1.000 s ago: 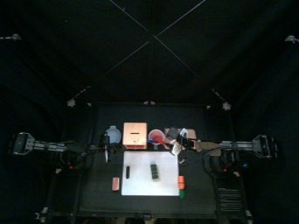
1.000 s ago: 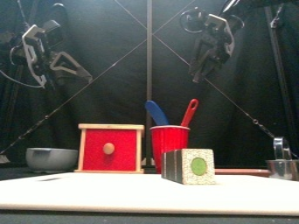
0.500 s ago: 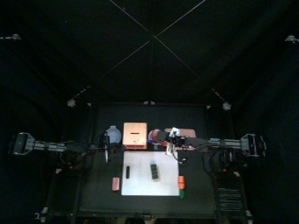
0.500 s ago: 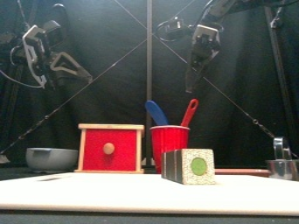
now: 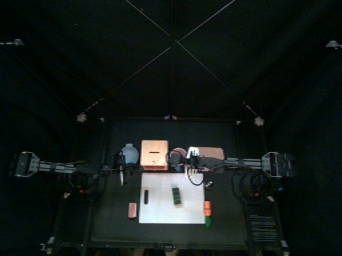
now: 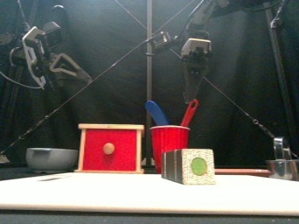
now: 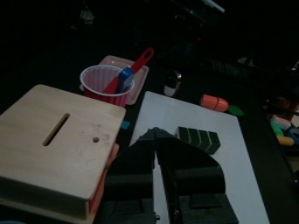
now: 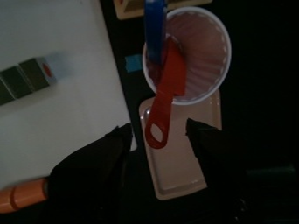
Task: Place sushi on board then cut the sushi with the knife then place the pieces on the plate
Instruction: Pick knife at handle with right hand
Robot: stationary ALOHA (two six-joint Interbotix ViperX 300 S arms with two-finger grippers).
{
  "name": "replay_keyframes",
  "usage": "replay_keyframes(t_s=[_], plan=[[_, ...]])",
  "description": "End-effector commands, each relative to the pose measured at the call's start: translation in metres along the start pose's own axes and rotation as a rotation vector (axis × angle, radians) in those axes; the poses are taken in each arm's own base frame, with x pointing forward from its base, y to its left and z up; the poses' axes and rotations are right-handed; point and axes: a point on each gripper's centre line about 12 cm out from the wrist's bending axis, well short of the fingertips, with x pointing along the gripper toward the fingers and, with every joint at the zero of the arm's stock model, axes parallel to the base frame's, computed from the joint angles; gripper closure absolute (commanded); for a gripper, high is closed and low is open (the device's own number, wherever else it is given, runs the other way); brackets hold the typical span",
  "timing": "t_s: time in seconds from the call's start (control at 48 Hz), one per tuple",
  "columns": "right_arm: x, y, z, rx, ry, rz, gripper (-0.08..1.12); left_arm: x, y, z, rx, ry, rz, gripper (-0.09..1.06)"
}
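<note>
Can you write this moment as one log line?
sushi: on board | right end effector: open, above red knife | left arm: parked

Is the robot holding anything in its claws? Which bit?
Nothing yet. The right claw hangs open over the red toy knife in the red plastic cup, not gripping it. The left claw holds nothing either.

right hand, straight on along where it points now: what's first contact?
Probably the red knife, standing in the red cup: it sits centred just ahead of the open right hand. Depth unclear.
</note>
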Motion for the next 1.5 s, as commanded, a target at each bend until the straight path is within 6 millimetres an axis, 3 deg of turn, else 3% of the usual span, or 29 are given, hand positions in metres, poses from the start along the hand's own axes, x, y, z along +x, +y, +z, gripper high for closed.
replay_keyframes(t_s=[0.021, 0.625, 0.854, 1.083, 1.5], plan=[[-0.011, -0.006, 0.011, 0.000, -0.026, -0.021, 0.18, 0.001, 0.000, 0.004, 0.002, -0.014, 0.001, 0.57], [0.016, -0.016, 0.014, -0.051, 0.098, -0.140, 0.19, 0.000, 0.002, 0.001, 0.002, -0.006, 0.007, 0.57], [0.020, -0.018, 0.019, -0.052, 0.120, -0.153, 0.25, 0.000, 0.002, 0.000, 0.002, -0.003, 0.008, 0.57], [0.021, -0.031, 0.017, -0.077, 0.150, -0.136, 0.34, -0.001, 0.003, -0.003, 0.003, 0.003, 0.009, 0.57], [0.023, -0.056, 0.032, -0.028, 0.144, -0.025, 0.35, -0.002, 0.004, -0.007, 0.003, 0.013, 0.013, 0.57]])
